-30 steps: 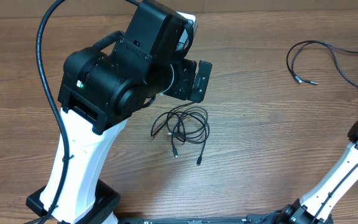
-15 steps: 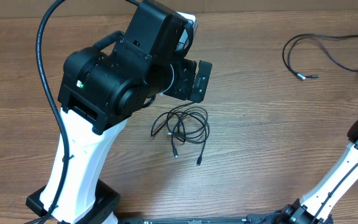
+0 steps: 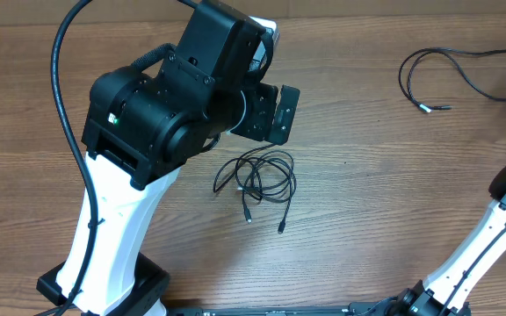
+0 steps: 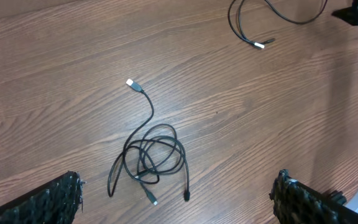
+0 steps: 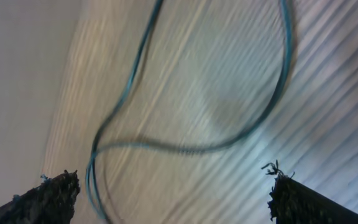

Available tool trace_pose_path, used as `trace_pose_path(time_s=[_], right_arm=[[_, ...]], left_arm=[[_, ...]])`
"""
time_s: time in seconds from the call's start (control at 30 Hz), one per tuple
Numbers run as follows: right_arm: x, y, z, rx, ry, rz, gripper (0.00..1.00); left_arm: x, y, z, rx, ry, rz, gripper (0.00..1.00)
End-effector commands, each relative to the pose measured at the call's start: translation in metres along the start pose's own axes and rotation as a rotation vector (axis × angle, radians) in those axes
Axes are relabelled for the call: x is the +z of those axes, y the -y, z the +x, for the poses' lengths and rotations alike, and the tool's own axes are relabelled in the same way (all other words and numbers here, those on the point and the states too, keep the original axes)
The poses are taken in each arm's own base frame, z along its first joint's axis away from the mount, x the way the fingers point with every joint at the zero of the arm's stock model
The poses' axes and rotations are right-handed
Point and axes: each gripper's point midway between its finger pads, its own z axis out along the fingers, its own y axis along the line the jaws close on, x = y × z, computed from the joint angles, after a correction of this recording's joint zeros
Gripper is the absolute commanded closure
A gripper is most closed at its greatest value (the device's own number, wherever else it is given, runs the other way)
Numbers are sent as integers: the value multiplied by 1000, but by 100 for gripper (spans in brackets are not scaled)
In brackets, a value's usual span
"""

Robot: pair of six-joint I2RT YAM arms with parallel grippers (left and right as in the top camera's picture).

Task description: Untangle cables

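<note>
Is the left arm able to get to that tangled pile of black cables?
Probably yes. The left tool hangs open above the cable pile, which lies on the bare table with nothing covering it or in between.

The overhead camera looks straight down on the wooden table (image 3: 367,193) from well up. The left arm (image 3: 148,132) covers the frame from 9 o'clock to centre.

The left wrist camera also looks down from high, with its own fingertips (image 4: 48,202) at 7 and 5 o'clock. Both views share the knotted cables (image 3: 257,175) (image 4: 154,158) and the loose cable (image 3: 446,75) (image 4: 247,31) toward 1 or 2 o'clock.

The right wrist camera sits very near the tabletop. Its frame is blurred and filled by one cable loop (image 5: 197,124).
</note>
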Motion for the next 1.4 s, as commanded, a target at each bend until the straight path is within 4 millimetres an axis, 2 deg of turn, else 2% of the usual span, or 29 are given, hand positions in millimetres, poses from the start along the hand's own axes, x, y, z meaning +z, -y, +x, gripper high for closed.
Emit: trace_pose_path(time_s=[0.0,0.07,0.1,0.2,0.37,0.43,0.47,0.63,0.67,0.77,0.87,0.93,1.1,1.37], right_arm=[[5,-47,33,-157,-93,-122,2],[12,-60,55,-247,-145,-126,4],[16,-64,66,-287,-165,-103,11],[27,-61,86,-319,-181,46,15],[28,-50,125,-212,-249,247,14],[26,-48,142,-219,-295,292,8],[24,-46,149,-223,-314,313,0],[21,-56,183,-245,-413,324,0],[21,-57,187,-263,-422,327,8],[23,-61,191,-299,-418,338,66],[24,-55,185,-253,-356,416,96],[22,-47,177,-210,-294,494,96],[24,-44,174,-215,-280,510,96],[51,-20,194,-211,-366,542,96]], left_arm=[[5,-2,1,19,-12,-14,0],[5,-2,1,19,-12,-14,1],[5,-2,1,19,-12,-14,0],[5,-2,1,19,-12,-14,1],[5,-2,1,19,-12,-14,0],[5,-2,1,19,-11,-14,1],[5,-2,1,19,-12,-14,0],[5,-2,0,19,-11,-17,1],[5,-2,0,20,-11,-17,0],[5,-2,0,19,-11,-17,0],[5,-2,0,19,-11,-17,1],[5,-2,0,20,-11,-17,0],[5,-2,0,27,-11,-17,1],[8,-2,0,27,-16,-19,0]])
